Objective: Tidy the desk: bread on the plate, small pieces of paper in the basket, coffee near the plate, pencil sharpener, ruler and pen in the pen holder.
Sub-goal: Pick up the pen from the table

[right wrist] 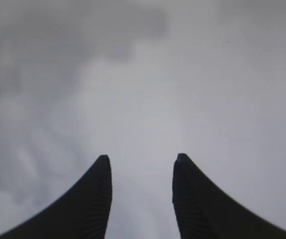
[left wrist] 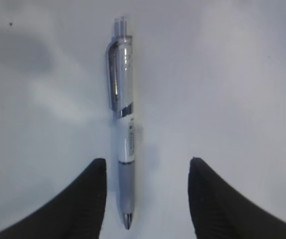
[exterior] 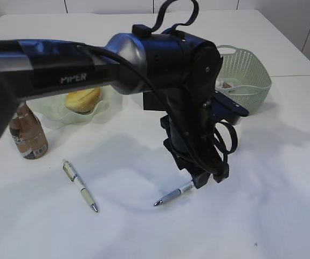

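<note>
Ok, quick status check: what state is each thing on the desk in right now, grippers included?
bread: lying on the plate
coffee: upright beside the plate
basket: upright, contents unclear
left pen: lying loose on the desk
right pen: lying flat, between open fingers
left gripper: open, over that pen
right gripper: open, empty

Golden-brown bread [exterior: 82,99], pale green plate [exterior: 52,117], sage-green basket [exterior: 249,75].
</note>
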Controlling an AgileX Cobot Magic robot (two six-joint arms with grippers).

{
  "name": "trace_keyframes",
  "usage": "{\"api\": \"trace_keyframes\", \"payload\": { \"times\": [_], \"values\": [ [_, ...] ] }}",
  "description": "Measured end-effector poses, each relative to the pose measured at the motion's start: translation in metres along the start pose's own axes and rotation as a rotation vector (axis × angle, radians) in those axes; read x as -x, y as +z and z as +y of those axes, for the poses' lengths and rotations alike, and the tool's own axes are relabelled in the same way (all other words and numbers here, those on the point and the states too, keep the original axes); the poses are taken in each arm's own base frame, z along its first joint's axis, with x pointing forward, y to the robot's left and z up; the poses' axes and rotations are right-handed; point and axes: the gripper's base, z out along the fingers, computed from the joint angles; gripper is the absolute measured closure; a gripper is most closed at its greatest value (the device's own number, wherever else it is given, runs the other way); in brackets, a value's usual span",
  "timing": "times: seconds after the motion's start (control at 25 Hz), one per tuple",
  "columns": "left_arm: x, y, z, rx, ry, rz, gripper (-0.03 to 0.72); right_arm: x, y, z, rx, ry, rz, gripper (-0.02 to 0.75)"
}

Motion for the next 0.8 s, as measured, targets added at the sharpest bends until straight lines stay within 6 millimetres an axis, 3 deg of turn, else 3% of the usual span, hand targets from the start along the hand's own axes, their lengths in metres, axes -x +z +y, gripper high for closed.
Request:
{"api": "trace_keyframes", "payload": {
  "times": [0.24,0.8],
  "values": [
    [0.010,0.017,-0.001,-0.013,0.013,0.036,0.308,0.000,0.000,0.000,0.000,0.000,0.000,0.403],
    [0.010,0.041,0.000,-0.018,0.035,0.065,0.347,0.000,0.000,0.000,0.000,0.000,-0.001,0.403]
  ]
}}
